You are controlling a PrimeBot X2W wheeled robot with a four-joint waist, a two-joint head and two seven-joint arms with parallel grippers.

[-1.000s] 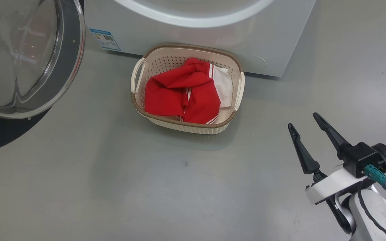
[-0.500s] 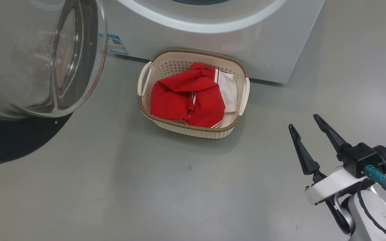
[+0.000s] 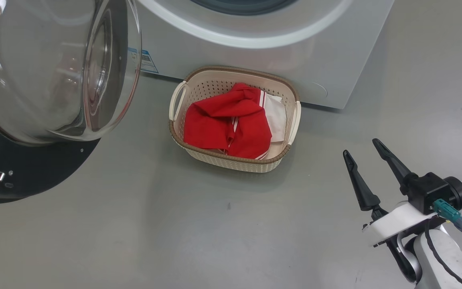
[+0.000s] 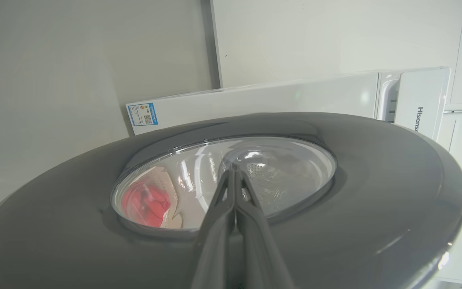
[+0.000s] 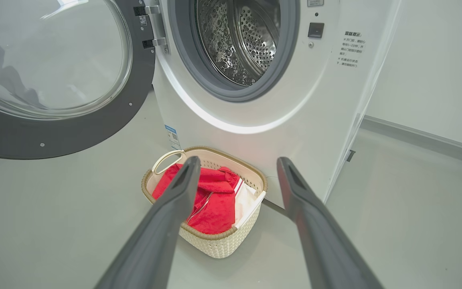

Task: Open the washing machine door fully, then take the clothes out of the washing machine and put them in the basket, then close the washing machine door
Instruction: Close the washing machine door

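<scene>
The washing machine door stands open at the left, its glass bowl bulging toward the washing machine. In the left wrist view my left gripper is shut with nothing in it, its tips at the glass centre of the door's outer face. The red clothes with a white piece lie in the cream basket before the machine. My right gripper hovers open and bare at the lower right, well clear of the basket. The right wrist view shows the bare steel drum, the basket and the clothes.
Grey floor spreads between the basket and me. The blue label sticker sits low on the machine's front beside the door. A white wall rises to the right of the machine.
The door has swung some way toward the machine. The whole head view has shifted too, so the camera moved. My right gripper keeps its place and stays open.
</scene>
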